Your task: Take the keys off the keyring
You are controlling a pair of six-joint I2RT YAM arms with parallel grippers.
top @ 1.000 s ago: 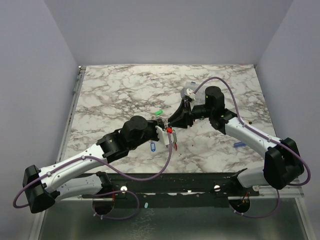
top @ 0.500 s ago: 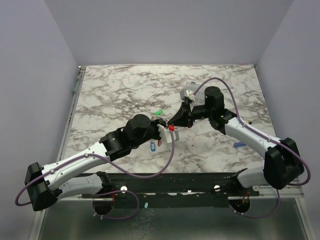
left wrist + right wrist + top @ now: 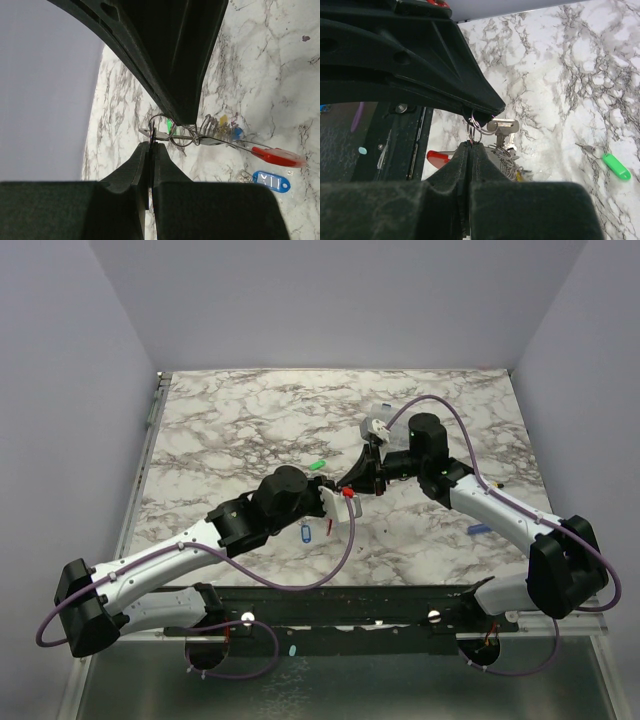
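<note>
Both grippers meet above the table's middle, each shut on the thin wire keyring, which also shows in the right wrist view. My left gripper pinches one loop from below; in the top view it touches my right gripper. My right gripper pinches a small loop beside a silver key. The bunch of keys hangs from the ring, with a red tag, a yellow tag and a blue one. A green-tagged key and a blue-tagged key lie loose on the table.
The marble table has a small blue item lying at the right. A pale object sits behind the right wrist. The black rail runs along the near edge. Purple cables loop off both arms.
My left gripper has barely moved. The right arm has barely moved. Both grips hold.
</note>
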